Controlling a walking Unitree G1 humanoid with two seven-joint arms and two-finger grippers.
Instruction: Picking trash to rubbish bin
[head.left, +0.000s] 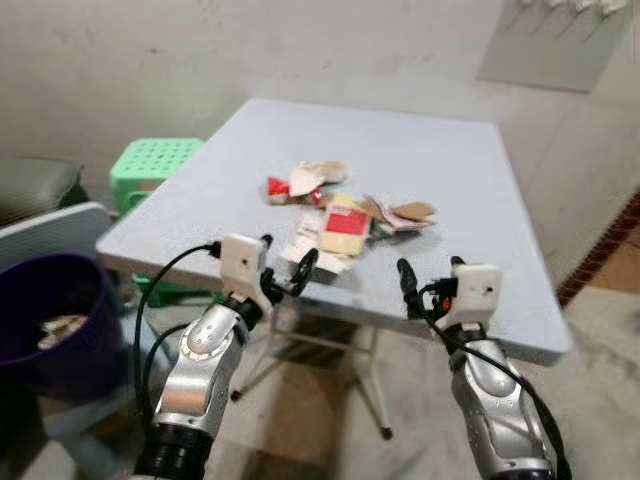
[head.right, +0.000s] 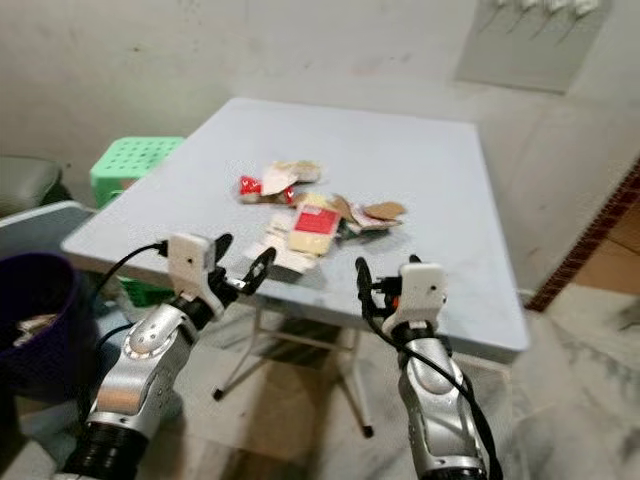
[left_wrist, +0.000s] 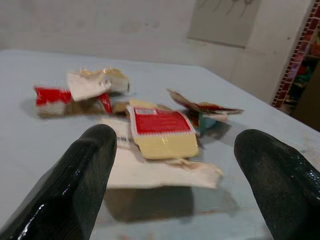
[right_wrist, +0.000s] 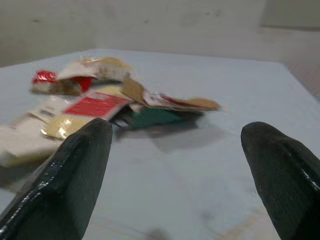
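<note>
You've got both arms raised at the table (head.left: 480, 170) edge, left pincer (head.left: 290, 268) and right pincer (head.left: 430, 283) spread wide and empty, lined up on the wrapper pile (head.left: 345, 215), bin (head.left: 45, 300) waiting at your left.

text: none legible | red-labelled wrapper (left_wrist: 162, 131): print blurred | other trash: no readable marks

The bin (head.left: 50, 300) is cut off; its contents are blurred.
</note>
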